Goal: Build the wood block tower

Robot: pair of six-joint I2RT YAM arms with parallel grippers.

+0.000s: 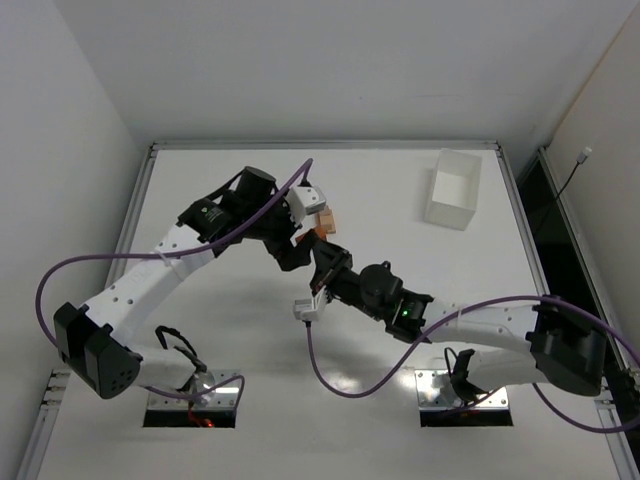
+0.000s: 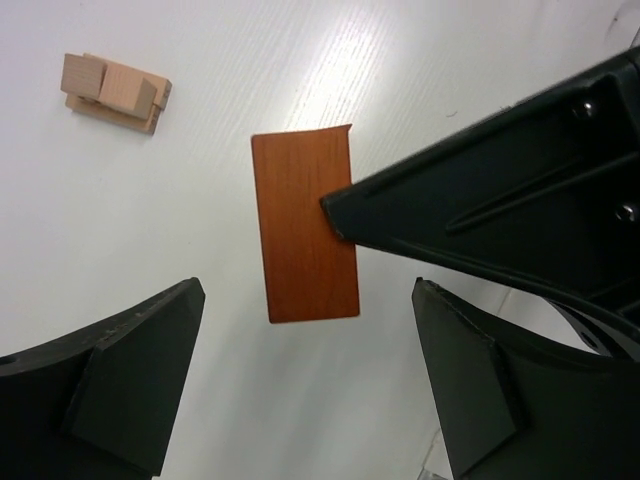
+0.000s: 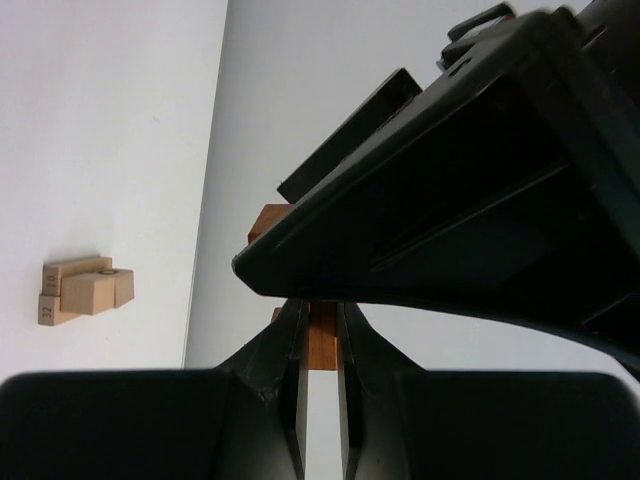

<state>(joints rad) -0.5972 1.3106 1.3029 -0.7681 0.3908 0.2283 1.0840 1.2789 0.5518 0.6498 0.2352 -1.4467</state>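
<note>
- Carrying everything, the table (image 1: 400,180) is your work surface. The white tray (image 1: 447,213) stands well apart at its far right and seems to play no part in this step.
- Your left fingers (image 2: 135,395) are wide apart and grip nothing, with the plank ahead of the gap between them.
- Your right fingers (image 3: 285,365) are clamped on one edge of the red-brown plank (image 2: 300,250). It is held well above the table.
- The tower (image 2: 112,92) is only a low cluster of tan blocks on the table, near the plank but apart from it.
- The step in hand looks like adding this plank, early in the build.
- Next, you would close the left fingers on the plank before opening the right fingers. Keep the left fingers off the blocks.
</note>
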